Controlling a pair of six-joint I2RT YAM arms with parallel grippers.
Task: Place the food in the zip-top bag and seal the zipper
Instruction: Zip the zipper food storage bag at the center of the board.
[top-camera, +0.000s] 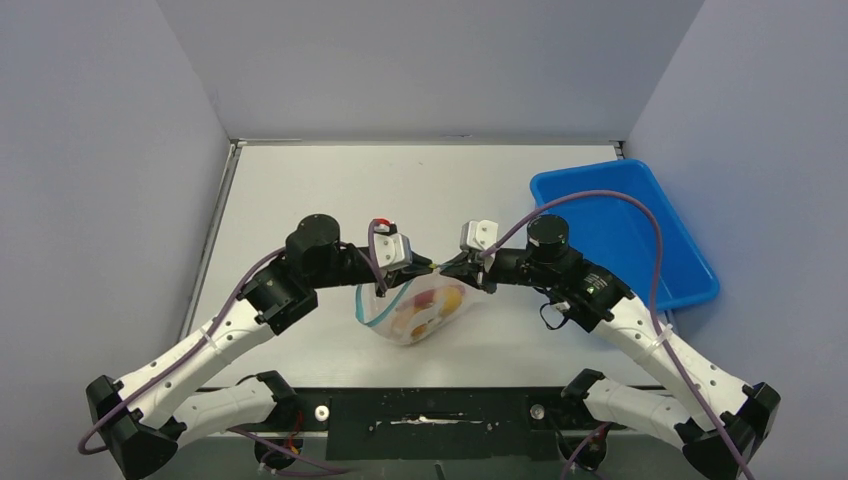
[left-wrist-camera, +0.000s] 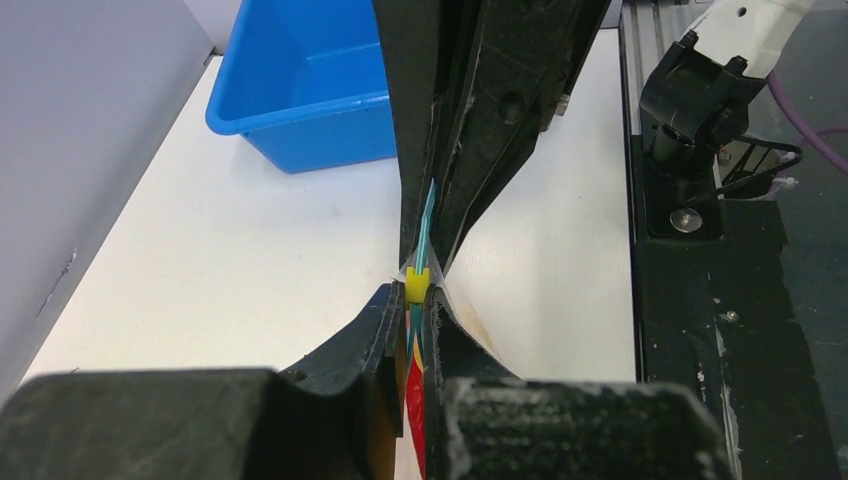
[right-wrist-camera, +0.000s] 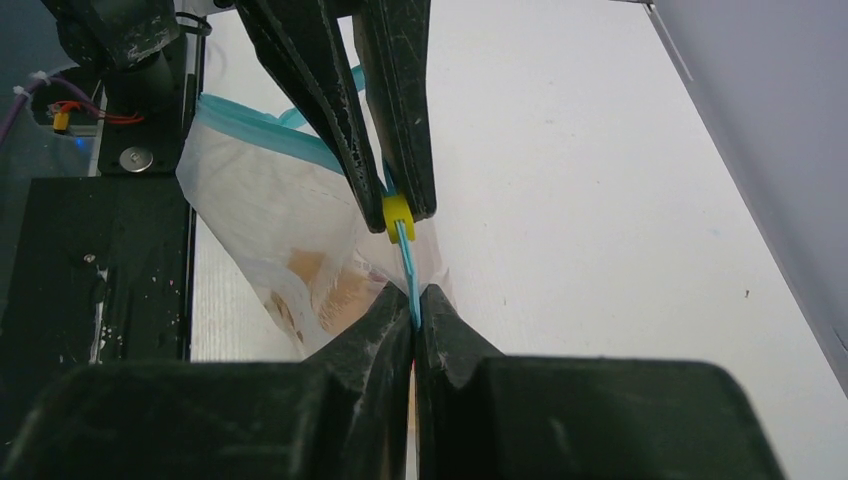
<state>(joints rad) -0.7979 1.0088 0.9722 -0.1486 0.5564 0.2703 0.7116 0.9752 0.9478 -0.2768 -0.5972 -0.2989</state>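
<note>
The clear zip-top bag (top-camera: 415, 312) hangs just above the table between both arms, with the food (top-camera: 447, 298) inside, orange and white pieces showing through the plastic. My left gripper (top-camera: 428, 267) is shut on the zipper (left-wrist-camera: 424, 225) right at its yellow slider (left-wrist-camera: 417, 285). A red piece (left-wrist-camera: 415, 420) shows between its fingers lower down. My right gripper (top-camera: 452, 268) faces it, shut on the blue-green zipper (right-wrist-camera: 405, 250) a short way from the slider (right-wrist-camera: 397, 212). In the right wrist view the bag (right-wrist-camera: 270, 220) bulges to the left, and the strip there curves away, apparently unsealed.
A rigid blue tray (top-camera: 690, 270) sits at the right of the table, also seen in the left wrist view as the blue tray (left-wrist-camera: 300, 90). Grey walls close in three sides. The black mounting rail (top-camera: 430, 410) runs along the near edge.
</note>
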